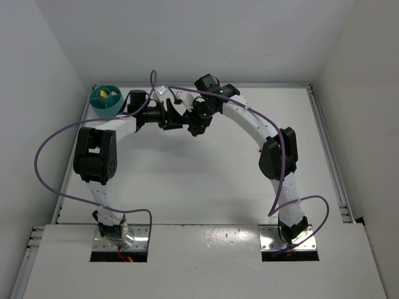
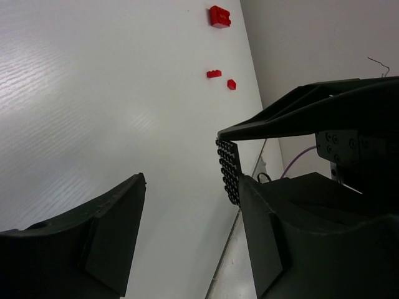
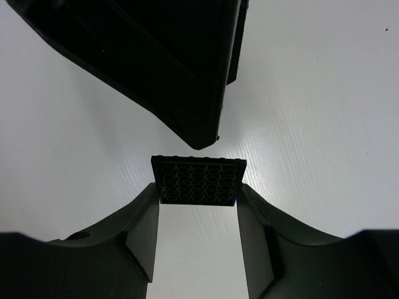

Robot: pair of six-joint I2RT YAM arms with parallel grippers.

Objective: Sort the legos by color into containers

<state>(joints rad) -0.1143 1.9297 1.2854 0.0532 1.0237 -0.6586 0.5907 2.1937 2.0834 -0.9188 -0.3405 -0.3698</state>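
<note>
1. My right gripper (image 3: 197,198) is closed on a flat black plate (image 3: 198,180) with studs. Each finger presses one opposite edge, and the plate stands out past the fingertips.
2. I judge that this plate is light and stiff, with smooth edges, so it can turn or slip if the squeeze is weak. The good hold is on two opposite edges, as here, and not on the broad faces.
3. My left gripper (image 2: 190,187) is partly open and holds nothing. In the left wrist view the plate shows edge-on, just beside the finger (image 2: 268,230) on the right. Whether it touches that finger I cannot tell.
4. Both arms reach forward and bend toward each other, so the two grippers meet tip to tip over the far middle of the table (image 1: 187,180).
5. Three red bricks (image 2: 219,15) lie on the table beyond my left gripper, one bigger and two very small ones close together. They look hard, light and tiny against my fingers. I think each must be taken from above by two flat sides, with a narrow opening, or it will skid away.
6. The teal bowl (image 1: 107,109) stands at the far left corner of the table, beside my left arm, with a yellow piece (image 1: 103,94) inside.
</note>
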